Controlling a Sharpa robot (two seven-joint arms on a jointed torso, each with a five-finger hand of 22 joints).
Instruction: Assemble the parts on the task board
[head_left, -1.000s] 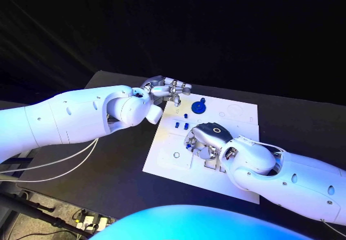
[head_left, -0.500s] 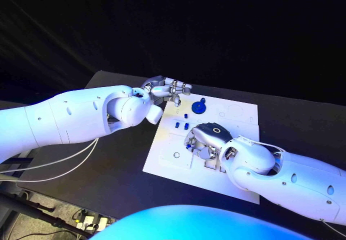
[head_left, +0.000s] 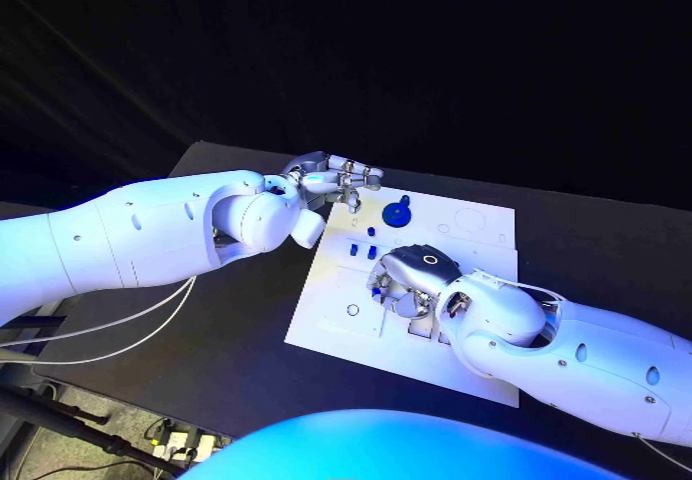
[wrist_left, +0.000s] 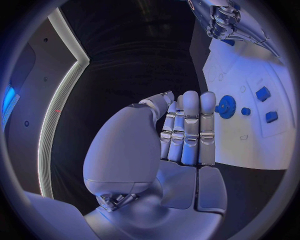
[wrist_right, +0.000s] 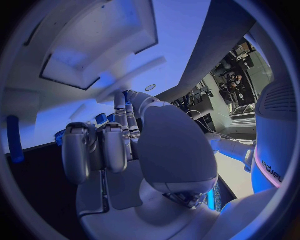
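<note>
While the right hand (head_left: 411, 280) bent low over the middle of the task board (head_left: 483, 375), its fingers were curled down over the white plate among the cutouts, and whether they pinched a part could not be told, since the hand itself covered that spot. Seen from the right wrist, the fingers (wrist_right: 94, 150) lay close together just above a recessed pocket (wrist_right: 94, 45) in the board, with small blue pieces (wrist_right: 103, 119) peeping past their tips. The left hand (head_left: 329, 178) hovered at the board's far left corner, fingers held straight and side by side, holding nothing. Near it on the board lay a blue gear (head_left: 397, 212), and two small blue blocks (head_left: 362, 250) sat between that gear and the right hand.

The likely risk was blind work: with the seat hidden beneath the palm, a part could go in tilted and jam, or slip free and skid across the smooth plate. Pressing hard at an angle might also shift the whole board, as nothing visibly braced it.
</note>
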